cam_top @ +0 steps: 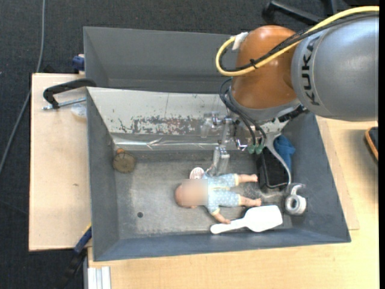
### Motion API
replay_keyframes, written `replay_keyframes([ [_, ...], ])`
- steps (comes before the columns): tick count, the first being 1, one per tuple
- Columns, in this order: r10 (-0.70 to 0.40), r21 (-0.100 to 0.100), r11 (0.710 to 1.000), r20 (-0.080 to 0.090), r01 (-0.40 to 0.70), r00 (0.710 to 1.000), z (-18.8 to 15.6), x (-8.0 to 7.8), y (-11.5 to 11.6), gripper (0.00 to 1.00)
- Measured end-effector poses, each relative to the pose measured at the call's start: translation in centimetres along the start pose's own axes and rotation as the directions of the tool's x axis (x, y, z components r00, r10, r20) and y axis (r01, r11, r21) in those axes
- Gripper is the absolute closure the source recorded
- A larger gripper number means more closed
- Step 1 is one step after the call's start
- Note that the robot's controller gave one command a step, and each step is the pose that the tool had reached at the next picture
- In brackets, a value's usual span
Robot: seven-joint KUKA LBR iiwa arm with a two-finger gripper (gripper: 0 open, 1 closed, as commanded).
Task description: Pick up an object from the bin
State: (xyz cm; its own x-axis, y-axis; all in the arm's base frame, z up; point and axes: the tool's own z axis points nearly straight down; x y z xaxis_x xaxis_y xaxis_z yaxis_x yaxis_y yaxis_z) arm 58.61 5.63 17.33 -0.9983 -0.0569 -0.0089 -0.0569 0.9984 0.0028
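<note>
The gripper (220, 159), a slim shiny metal piece under the arm's orange cover, hangs low in the bin (102, 179). Its tip is just behind the doll (224, 191), by the chest. Whether it's spread or closed can't be told from this angle, and nothing is seen held in it.

The doll looks like smooth plastic w/ a pale blue dotted dress. It lies across the floor's middle-right, head to the left, one arm stretched toward the front wall, legs toward the right wall. A small round pink-and-white piece (197, 173) sits just behind the doll's head, left of the gripper tip. A white plastic spoon (255, 220), broad flat bowl to the right & thin handle to the left, lies just in front of the doll's legs.

Near the right wall, under the arm, are a shiny metal ring (294, 205), a glossy black oblong thing (272, 171) and a blue thing (285, 150), packed close together. A rough brown round lump (124, 161) sits alone near the back-left corner.

The bin is grey sheet metal w/ sloped walls; the back wall is scuffed w/ dark specks. The left half of the floor is bare. The right side is tight btwn wall, arm & clutter.
</note>
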Motion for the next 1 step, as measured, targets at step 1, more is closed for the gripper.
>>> replay_keyframes([
  [1,-0.109,0.002,0.994,-0.003,0.109,0.994,6.88,0.77,-1.74,0.0],
])
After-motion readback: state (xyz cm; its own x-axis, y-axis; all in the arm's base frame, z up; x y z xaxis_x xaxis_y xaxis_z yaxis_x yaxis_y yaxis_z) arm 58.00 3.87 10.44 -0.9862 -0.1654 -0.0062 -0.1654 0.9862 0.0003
